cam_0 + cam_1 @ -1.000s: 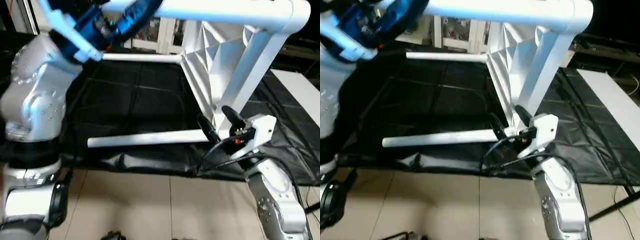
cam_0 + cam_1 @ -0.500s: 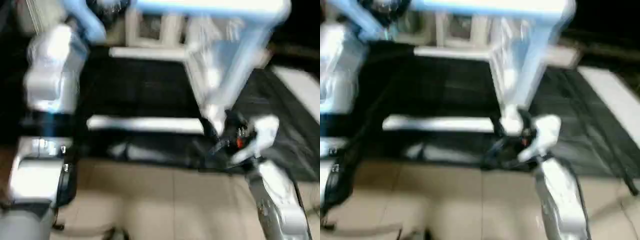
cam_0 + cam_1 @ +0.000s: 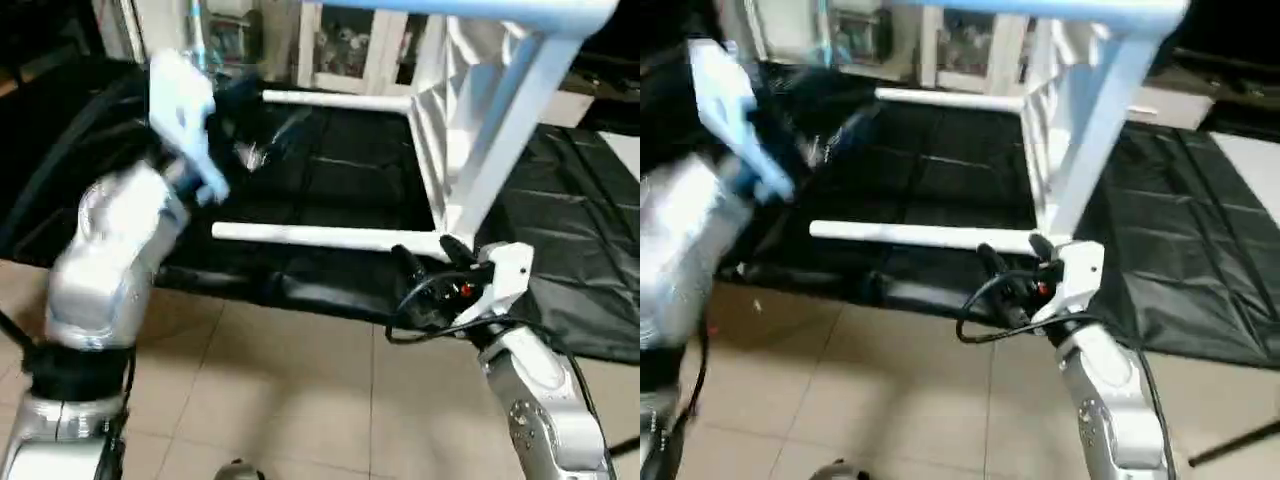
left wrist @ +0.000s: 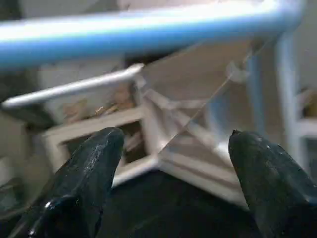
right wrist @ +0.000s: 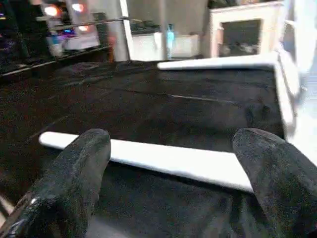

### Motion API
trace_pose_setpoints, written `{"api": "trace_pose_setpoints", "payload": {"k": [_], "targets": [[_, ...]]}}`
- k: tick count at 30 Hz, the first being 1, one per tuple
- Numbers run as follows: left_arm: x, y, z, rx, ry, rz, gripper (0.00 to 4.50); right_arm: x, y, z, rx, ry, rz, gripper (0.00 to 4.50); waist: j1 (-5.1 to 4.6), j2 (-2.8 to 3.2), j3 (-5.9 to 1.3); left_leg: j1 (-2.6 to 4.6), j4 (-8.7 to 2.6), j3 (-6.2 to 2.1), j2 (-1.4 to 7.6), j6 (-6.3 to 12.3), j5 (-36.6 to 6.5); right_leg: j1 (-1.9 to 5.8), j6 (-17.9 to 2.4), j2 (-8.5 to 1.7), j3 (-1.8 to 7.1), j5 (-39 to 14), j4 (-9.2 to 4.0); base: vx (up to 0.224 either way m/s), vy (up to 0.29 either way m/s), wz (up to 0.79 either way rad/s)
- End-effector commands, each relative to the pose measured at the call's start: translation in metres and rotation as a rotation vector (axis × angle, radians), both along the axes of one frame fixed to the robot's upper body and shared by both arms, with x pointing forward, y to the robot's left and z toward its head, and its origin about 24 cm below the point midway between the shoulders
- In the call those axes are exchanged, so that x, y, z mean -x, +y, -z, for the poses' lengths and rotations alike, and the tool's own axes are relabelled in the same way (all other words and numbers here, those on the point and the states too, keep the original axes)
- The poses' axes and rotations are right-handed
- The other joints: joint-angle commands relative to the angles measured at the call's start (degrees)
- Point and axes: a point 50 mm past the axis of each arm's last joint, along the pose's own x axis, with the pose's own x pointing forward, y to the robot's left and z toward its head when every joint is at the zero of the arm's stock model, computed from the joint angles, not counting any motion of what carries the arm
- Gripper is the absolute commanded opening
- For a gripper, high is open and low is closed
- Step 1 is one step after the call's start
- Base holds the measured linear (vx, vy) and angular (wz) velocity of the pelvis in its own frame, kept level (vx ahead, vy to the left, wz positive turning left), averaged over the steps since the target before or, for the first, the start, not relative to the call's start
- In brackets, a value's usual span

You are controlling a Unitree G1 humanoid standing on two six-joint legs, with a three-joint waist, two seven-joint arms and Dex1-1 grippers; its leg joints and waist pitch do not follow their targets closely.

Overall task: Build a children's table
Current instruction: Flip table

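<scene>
White plastic tabletop point(image 3: 440, 110) stands on edge on the black mat point(image 3: 330, 190), w/ legs point(image 3: 320, 237) sticking out sideways, so the table looks nearly built. Our right gripper point(image 3: 430, 258) sits wide open, empty, just beside the near leg's socket end. Left gripper point(image 4: 173, 163) is wide open too, holding nothing (raised, facing the ribbed underside). Probably best we grab near the sockets, both sides, and tip it slowly so no leg twists loose.

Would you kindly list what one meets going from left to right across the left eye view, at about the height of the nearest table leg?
Left arm → nearest horizontal leg → right gripper → black mat.
</scene>
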Motion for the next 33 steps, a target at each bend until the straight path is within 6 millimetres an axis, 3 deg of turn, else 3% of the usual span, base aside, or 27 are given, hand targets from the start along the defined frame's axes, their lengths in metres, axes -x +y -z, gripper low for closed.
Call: {"api": "trace_pose_setpoints", "payload": {"k": [1, 2, 3, 4, 5, 6, 7, 12, 13, 16, 23, 28, 33], "targets": [[-0.002, -0.007, -0.018, -0.203, -0.159, -0.013, 3.87, -0.008, -0.003, 0.001, 0.034, 0.022, 0.04, 4.31, -0.37, 0.73, -3.29, 1.13, -5.34, -1.03, 2.6, -3.24, -12.43, 1.48, -4.58, -4.16, 3.34, -7.79, -5.77, 0.0, 0.0, 0.0], [-0.003, -0.008, -0.02, -0.224, -0.172, -0.013, 3.87, -0.009, -0.003, 0.001, 0.038, 0.025, 0.043, 4.31, -0.43, 0.93, -3.27, 1.38, -5.39, -1.02, 2.53, -3.65, -13.35, 1.19, -4.48, -3.94, 3.32, -8.04, -5.78, 0.0, 0.0, 0.0], [-0.005, -0.01, -0.026, -0.312, -0.225, -0.009, 3.87, -0.011, -0.002, 0.003, 0.053, 0.037, 0.057, 4.31, -0.58, 0.66, -3.1, 1.47, -5.49, -1.02, 2.43, -3.98, -14.9, 1.01, -4.39, -3.87, 3.37, -8.43, -5.95, 0.0, 0.0, 0.0], [-0.006, -0.011, -0.028, -0.352, -0.25, -0.007, 3.87, -0.012, -0.003, 0.004, 0.057, 0.043, 0.063, 4.31, -0.51, 0.9, -3.27, 1.76, -5.47, -1.03, 2.5, -4.35, -15.77, 0.96, -4.57, -3.98, 3.35, -8.59, -5.74, 0.0, 0.0, 0.0], [-0.008, -0.013, -0.032, -0.41, -0.284, -0.031, 3.87, -0.014, -0.003, 0.005, 0.062, 0.058, 0.079, 4.31, -0.61, 0.69, -3.36, 1.51, -5.6, -1.11, 2.54, -4.54, -15.01, 1.21, -4.93, -4.03, 3.32, -7.0, -5.52, 0.0, 0.0, 0.0], [-0.009, -0.014, -0.036, -0.442, -0.304, -0.036, 3.87, -0.016, -0.004, 0.007, 0.071, 0.074, 0.102, 4.31, -0.68, 0.59, -3.26, 1.53, -5.56, -0.96, 2.48, -4.6, -14.67, 0.94, -4.88, -3.89, 3.46, -5.96, -5.4, 0.0, 0.0, 0.0], [-0.011, -0.017, -0.039, -0.475, -0.332, -0.045, 4.15, -0.018, -0.004, 0.009, 0.076, 0.088, 0.124, 4.38, -0.78, 0.51, -3.3, 1.46, -5.51, -0.84, 2.38, -4.67, -14.29, 0.99, -5.15, -3.95, 3.53, -5.08, -5.25, 0.0, 0.0, 0.0], [-0.02, -0.024, -0.039, -0.58, -0.384, -0.058, 4.39, -0.023, 0.004, 0.006, 0.024, 0.082, 0.118, 4.38, -1.11, 0.7, -3.94, 1.15, -4.82, -0.55, 2.07, -3.93, -9.25, 1.35, -6.25, -3.93, 3.58, 3.62, -4.48, 0.0, 0.0, 0.0], [-0.029, -0.022, -0.045, -0.632, -0.422, -0.112, 4.39, -0.025, 0.007, 0.005, 0.021, 0.072, 0.111, 4.38, -1.0, 0.56, -4.22, 0.93, -4.37, -0.48, 1.92, -3.2, -5.39, 1.63, -6.62, -3.84, 3.53, 8.77, -4.04, 0.0, 0.0, 0.0], [-0.048, -0.01, -0.067, -0.733, -0.525, -0.265, 4.39, -0.027, 0.016, -0.002, -0.033, 0.044, 0.068, 4.38, -1.07, 0.73, -4.5, 0.94, -3.87, -0.45, 1.65, -2.14, -3.55, 1.81, -6.35, -3.68, 3.54, 12.9, -3.64, 0.0, 0.0, 0.0], [-0.053, -0.006, -0.094, -0.762, -0.66, -0.338, 4.39, -0.023, 0.028, 0.003, -0.112, 0.142, 0.001, 4.38, -0.9, 1.11, -4.17, 1.27, -4.15, -0.53, 2.21, -2.39, -6.35, 1.48, -8.73, -4.03, 3.53, 10.3, -3.81, 0.0, 0.0, 0.0], [-0.054, -0.013, -0.098, -0.766, -0.732, -0.294, 4.39, -0.024, 0.026, 0.008, -0.1, 0.158, 0.014, 4.38, -0.35, 1.11, -4.08, 1.43, -4.33, -0.49, 2.35, -3.61, -8.69, 1.28, -8.52, -4.26, 3.56, 7.67, -3.97, 0.0, 0.0, 0.0], [-0.063, -0.01, -0.098, -0.826, -0.746, -0.334, 4.39, -0.024, 0.029, 0.007, -0.102, 0.161, -0.003, 4.38, -0.19, 0.84, -4.07, 1.36, -4.3, -0.48, 2.29, -3.61, -8.81, 1.26, -8.06, -4.32, 3.61, 7.13, -3.99, 0.0, 0.0, 0.0]]}}
